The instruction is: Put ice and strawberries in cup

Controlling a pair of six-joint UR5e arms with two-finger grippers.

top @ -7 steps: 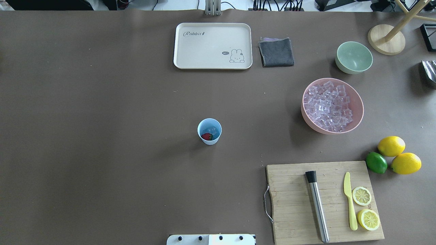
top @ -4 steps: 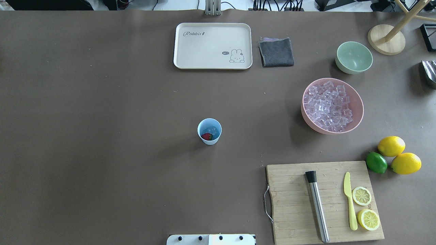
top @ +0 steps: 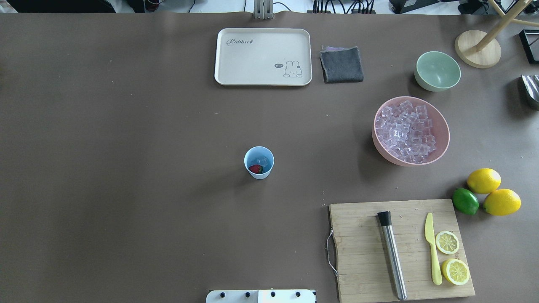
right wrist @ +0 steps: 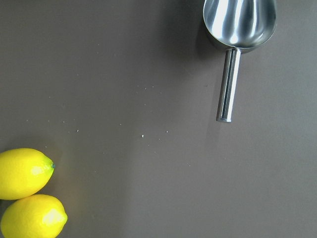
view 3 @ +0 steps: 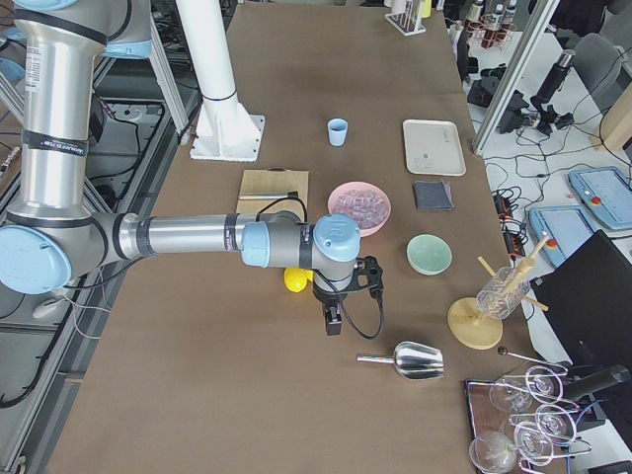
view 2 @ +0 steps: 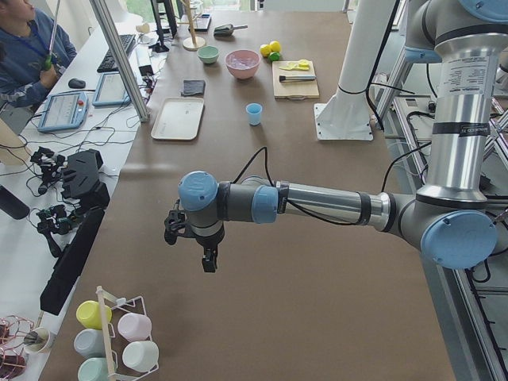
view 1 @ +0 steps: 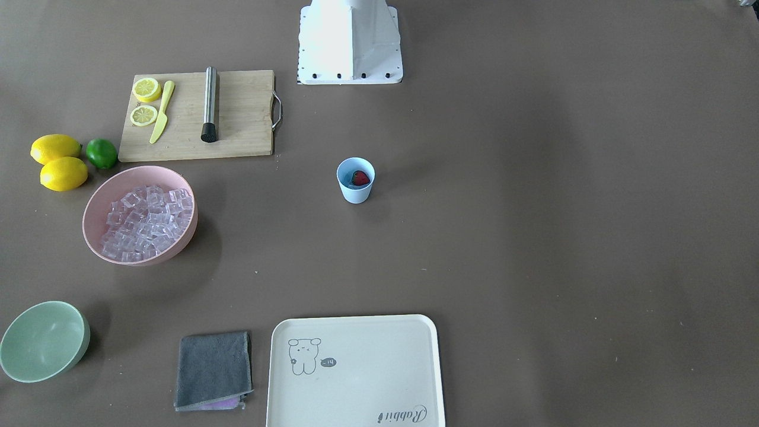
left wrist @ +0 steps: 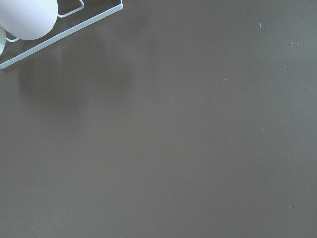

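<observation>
table [top: 126,126]: long and brown. the work sits at its middle and on the robot's right half.

left arm [view 2: 317,202]: stretched high over the table's left end, beside a rack [left wrist: 64,33] of cups, well apart from everything the task needs.

right arm [view 3: 188,237]: stretched over the opposite end, just past the lemons [right wrist: 25,173].

pink bowl [top: 442,122]: on the right half, between the right arm's end and the cup. it carries the main pile of ice [top: 404,132].

scoop [right wrist: 240,20]: metal, lying on the table near the right arm's tool and not touching it. its long axis runs along the handle. in the right-side view the handle end points back toward that tool.

left gripper [view 2: 208,258]: points down at bare table. it shows only from the side, so i cannot tell whether its fingers are spread or pressed together.

right gripper [view 3: 333,318]: same finding. its wrist view shows no fingers.

cup [top: 260,176]: upright at mid-table, in front of the robot's base, well apart from both tools.

strawberry [top: 255,169]: inside the cup, against the wall nearer the robot. some ice lies beside it in there.

judgement: both ingredients are in the cup, so the task looks complete or nearly so. should more ice be wanted, the right arm is the nearer one. from its tool, the pink bowl lies on the way to the cup, and the scoop is at hand with its handle turned toward the tool.
</observation>
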